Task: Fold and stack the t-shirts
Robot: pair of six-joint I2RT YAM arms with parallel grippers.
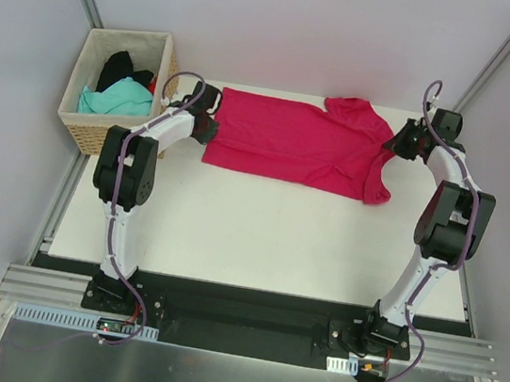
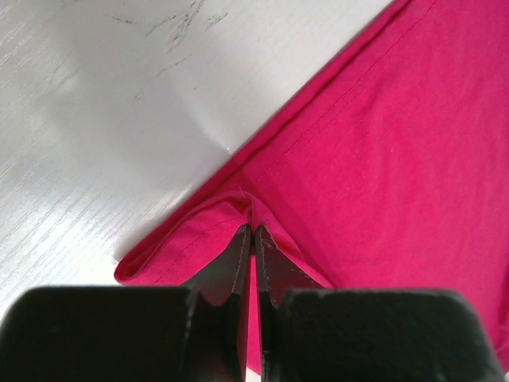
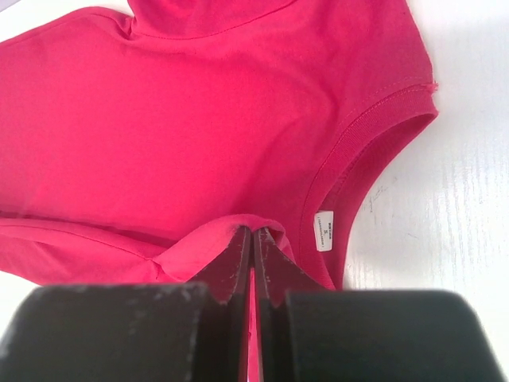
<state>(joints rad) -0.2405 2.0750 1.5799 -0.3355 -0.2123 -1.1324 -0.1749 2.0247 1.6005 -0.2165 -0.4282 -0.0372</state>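
Both grippers are clenched on the one crimson-pink t-shirt (image 1: 290, 144) spread on the white table (image 1: 258, 239). I count two arms and two pinches. On my left wrist feed, the left gripper (image 2: 252, 231) has its jaws closed on a bunched fold at the hem corner, at the shirt's end nearest the basket. The right gripper (image 3: 253, 232) has its jaws closed on a raised fold of cloth just beside the neck opening, at the opposite end. One small white neck label (image 3: 324, 231) shows inside the collar, close to the right fingertips. The shirt lies across the far part of the table, stretched lengthwise between the two grippers.

I see four shirts in all. One wicker basket (image 1: 101, 136) stands at the far left, near the left gripper, and holds the other three crumpled inside: one teal t-shirt (image 1: 116, 100), one black t-shirt (image 1: 118, 67) behind it and one red t-shirt at the right side.
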